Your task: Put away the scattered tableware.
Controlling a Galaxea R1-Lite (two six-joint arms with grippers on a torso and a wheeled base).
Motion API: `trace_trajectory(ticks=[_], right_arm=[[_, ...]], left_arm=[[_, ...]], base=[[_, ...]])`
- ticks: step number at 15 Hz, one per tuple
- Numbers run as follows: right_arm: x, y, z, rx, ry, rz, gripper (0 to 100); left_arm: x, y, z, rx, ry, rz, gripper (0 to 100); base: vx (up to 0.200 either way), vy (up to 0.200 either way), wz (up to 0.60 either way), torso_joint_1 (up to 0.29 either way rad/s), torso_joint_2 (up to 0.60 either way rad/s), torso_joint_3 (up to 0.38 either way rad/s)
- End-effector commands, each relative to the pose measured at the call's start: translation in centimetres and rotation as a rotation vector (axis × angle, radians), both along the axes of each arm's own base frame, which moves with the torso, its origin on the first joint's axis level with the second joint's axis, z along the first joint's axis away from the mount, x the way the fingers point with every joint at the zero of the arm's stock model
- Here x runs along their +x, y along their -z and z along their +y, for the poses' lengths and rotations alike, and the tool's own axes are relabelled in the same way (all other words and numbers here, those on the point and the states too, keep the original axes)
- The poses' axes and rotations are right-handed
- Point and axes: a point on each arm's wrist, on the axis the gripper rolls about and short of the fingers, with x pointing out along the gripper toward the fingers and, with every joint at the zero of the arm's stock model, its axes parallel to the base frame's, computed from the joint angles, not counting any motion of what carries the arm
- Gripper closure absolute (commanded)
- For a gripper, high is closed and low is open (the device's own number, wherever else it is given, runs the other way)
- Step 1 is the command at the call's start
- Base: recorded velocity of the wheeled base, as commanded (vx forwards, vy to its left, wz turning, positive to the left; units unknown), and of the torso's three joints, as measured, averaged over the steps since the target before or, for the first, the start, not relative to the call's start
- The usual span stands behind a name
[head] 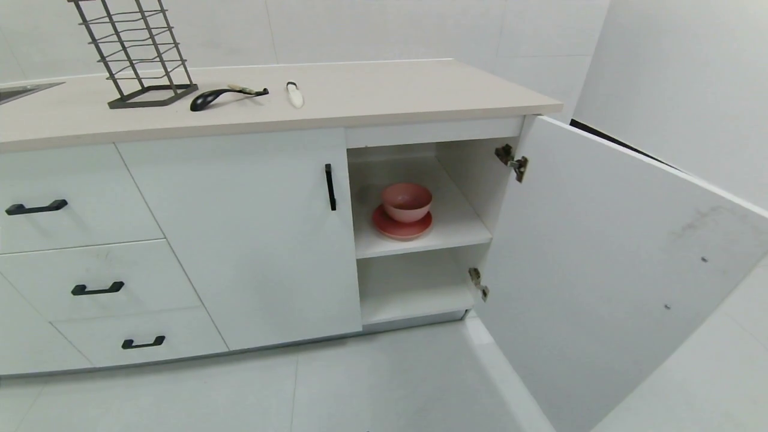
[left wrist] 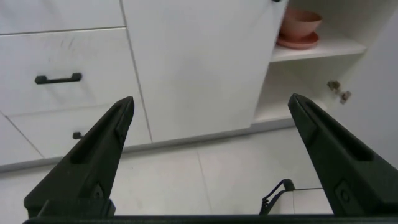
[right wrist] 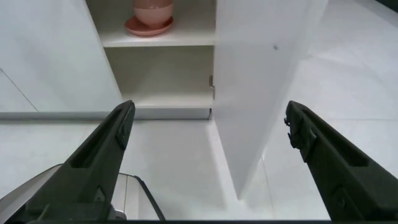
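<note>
Both empty, released: left pincer (left wrist: 211, 101), right pincer (right wrist: 209, 106). Raise yours to black spoon (head: 207, 99), left of centre on worktop (head: 390, 90); probably pinch handle squarely.

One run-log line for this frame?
cabinet door: open | bowl on plate: upper shelf | black spoon, white utensil: countertop | left hand, right hand: open

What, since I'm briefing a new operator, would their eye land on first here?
Most likely the pink bowl stacked on a pink plate, sitting on the upper shelf laid bare by the cabinet door swung wide open at the right. Next, the black spoon and a white utensil lying on the countertop beside a dark wire rack.
</note>
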Motion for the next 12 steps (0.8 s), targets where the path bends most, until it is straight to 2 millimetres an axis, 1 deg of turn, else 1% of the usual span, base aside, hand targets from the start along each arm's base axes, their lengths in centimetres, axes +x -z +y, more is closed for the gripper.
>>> trace_trajectory(ticks=[1,4,11,12], right_arm=[[0.05,-0.01,0.01,-0.001,0.0,0.006,0],[0.05,-0.01,0.01,-0.003,0.0,0.006,0],[0.05,-0.01,0.01,-0.006,-0.001,0.005,0],[0.05,-0.01,0.01,-0.006,-0.001,0.005,0]], left_arm=[[0.0,0.02,0.0,0.0,-0.001,0.002,0],[0.0,0.0,0.0,-0.001,0.001,0.0,0],[0.0,0.02,0.01,-0.003,-0.004,0.002,0],[0.0,0.02,0.0,-0.003,-0.005,0.002,0]], base=[[-0.2,-0.2,0.0,-0.002,0.01,-0.002],[-0.2,-0.2,0.0,0.004,0.0,0.002],[0.0,-0.2,0.0,-0.001,0.0,0.003],[0.2,-0.2,0.0,0.002,0.01,0.002]])
